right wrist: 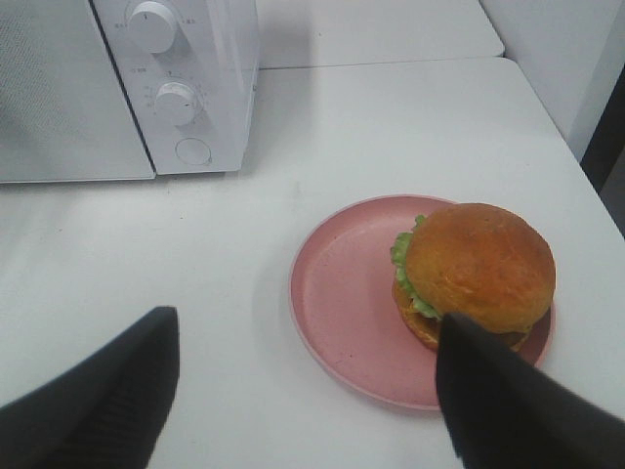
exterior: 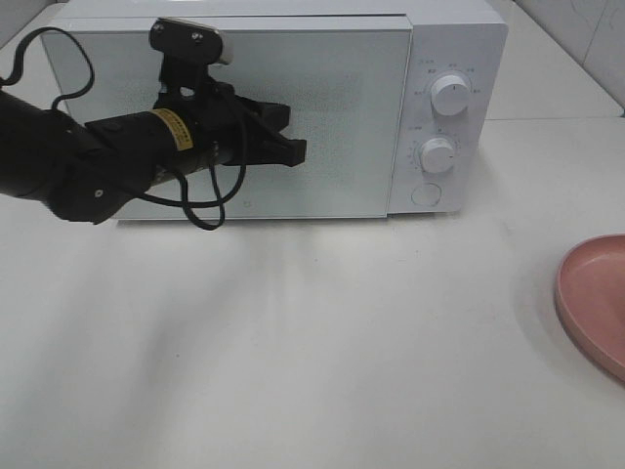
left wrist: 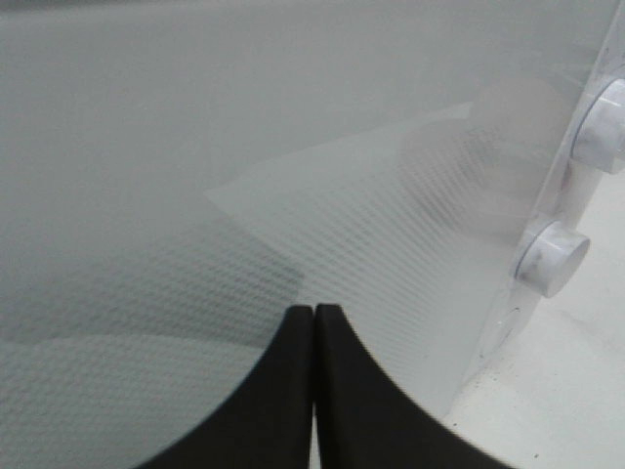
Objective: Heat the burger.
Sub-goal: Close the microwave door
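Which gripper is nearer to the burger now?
Right. The right gripper hovers open over the burger on the pink plate; the left gripper is at the microwave door.

- A white microwave is standing at the back of the white table, with its door sitting closed.
- Two round dials are showing on the panel at the microwave's right side, one above the other, with a round button lying below them.
- The left gripper is hanging in front of the door, its black fingers pointing right and lying close together.
- A black cable is looping beneath the arm.
- A pink plate is lying at the table's right edge, partly cut off.
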You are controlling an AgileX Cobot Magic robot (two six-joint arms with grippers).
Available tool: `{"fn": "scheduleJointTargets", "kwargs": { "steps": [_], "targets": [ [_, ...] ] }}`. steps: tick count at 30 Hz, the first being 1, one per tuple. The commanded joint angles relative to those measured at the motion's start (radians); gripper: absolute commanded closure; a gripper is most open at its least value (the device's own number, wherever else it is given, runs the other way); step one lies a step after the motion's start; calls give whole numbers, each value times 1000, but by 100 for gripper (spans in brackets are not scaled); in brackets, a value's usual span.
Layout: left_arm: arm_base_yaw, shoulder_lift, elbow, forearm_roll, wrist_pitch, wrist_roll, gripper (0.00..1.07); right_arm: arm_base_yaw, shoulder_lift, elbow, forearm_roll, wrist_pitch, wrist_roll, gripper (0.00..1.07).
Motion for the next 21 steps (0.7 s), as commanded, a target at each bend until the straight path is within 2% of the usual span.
{"fn": "scheduleJointTargets", "kwargs": {
  "steps": [1, 3, 5, 6, 8, 11, 18, 21],
  "targets": [
    [8, 24, -80, -130, -5, -2, 107, -6, -26, 3, -3, -8, -8, 36],
    [1, 36, -103, -133, 4, 0, 107, -6, -26, 3, -3, -8, -8, 36],
    [-21, 81, -189, -143, 38, 2, 107, -6, -26, 3, -3, -8, -8, 36],
    [-21, 81, -189, -143, 38, 2, 107, -6, -26, 3, -3, -8, -8, 36],
    [-36, 111, -255, -143, 55, 3, 107, -6, -26, 3, -3, -8, -8, 36],
    [-53, 120, -286, -140, 58, 3, 107, -6, -26, 3, -3, -8, -8, 37],
    [-114, 118, -285, -136, 60, -5, 107, -6, -25, 3, -3, -8, -8, 37],
    [-180, 97, -285, -136, 111, -4, 107, -6, -25, 3, -3, -8, -8, 37]
  ]
}}
